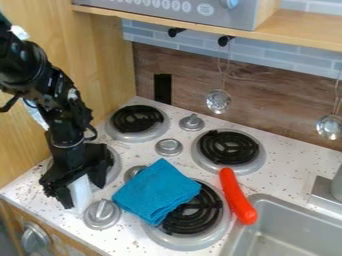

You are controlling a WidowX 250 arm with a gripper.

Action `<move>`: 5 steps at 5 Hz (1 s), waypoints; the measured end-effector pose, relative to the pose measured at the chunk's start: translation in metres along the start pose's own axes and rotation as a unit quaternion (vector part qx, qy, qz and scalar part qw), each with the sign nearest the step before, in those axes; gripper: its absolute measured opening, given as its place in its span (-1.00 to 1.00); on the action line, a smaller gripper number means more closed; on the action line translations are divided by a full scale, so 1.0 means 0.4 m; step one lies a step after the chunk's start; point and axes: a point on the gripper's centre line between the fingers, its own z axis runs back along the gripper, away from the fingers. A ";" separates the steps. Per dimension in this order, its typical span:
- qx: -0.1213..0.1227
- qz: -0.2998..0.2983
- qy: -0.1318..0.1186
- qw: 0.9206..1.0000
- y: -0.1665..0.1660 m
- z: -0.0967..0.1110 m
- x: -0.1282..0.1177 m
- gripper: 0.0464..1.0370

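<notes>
Over the front-left part of the stove top, the black gripper [83,191] hangs down from the arm at the left. It is shut on a pale white object [81,194], whose lower part shows below the fingers, close to the counter surface. What the object is, I cannot tell. Just right of it is a silver knob [102,214]. A folded blue cloth [157,190] lies partly over the front-right burner [194,215]. Along that burner's right side lies a red-orange sausage-shaped object [237,196], its lower end by the sink's edge.
Two more burners, back left [137,120] and back right [228,148], have knobs [169,147] near them. A metal sink [287,230] is at the lower right. Ladles [218,101] hang on the back wall under a wooden shelf [300,27]. A wooden wall [100,65] stands at left.
</notes>
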 end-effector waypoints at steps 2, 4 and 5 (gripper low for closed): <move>0.004 0.005 0.008 1.000 0.036 0.002 0.023 0.32; 0.011 -0.028 0.000 1.000 0.035 0.023 0.027 0.32; 0.009 -0.080 -0.005 0.997 -0.020 0.048 0.009 0.32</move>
